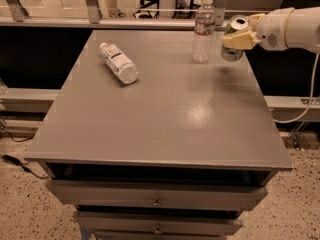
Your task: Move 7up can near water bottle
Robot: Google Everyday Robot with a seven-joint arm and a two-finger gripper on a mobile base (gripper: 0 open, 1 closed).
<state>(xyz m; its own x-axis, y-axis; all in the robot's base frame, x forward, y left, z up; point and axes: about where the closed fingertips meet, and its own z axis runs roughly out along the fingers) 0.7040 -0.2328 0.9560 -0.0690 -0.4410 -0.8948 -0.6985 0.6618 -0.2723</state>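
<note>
7up can (233, 54), clamped in pincer (240, 40), hangs at table (165, 119) edge beside water bottle (203, 29).

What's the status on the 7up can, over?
Pincer shut on 7up can, far right of table. Can beside water bottle, not released. Nothing between them; second bottle lies well left.

White rounded arm (295, 28), yellowish end effector (235, 40) at top right

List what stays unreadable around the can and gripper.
Camera view:
- 7up can: logo hidden by the gripper clamping it at the table's far right, beside the water bottle.
- gripper's far finger: behind the can.
- arm: cut off by right edge.
- lying bottle: label text too small.
</note>
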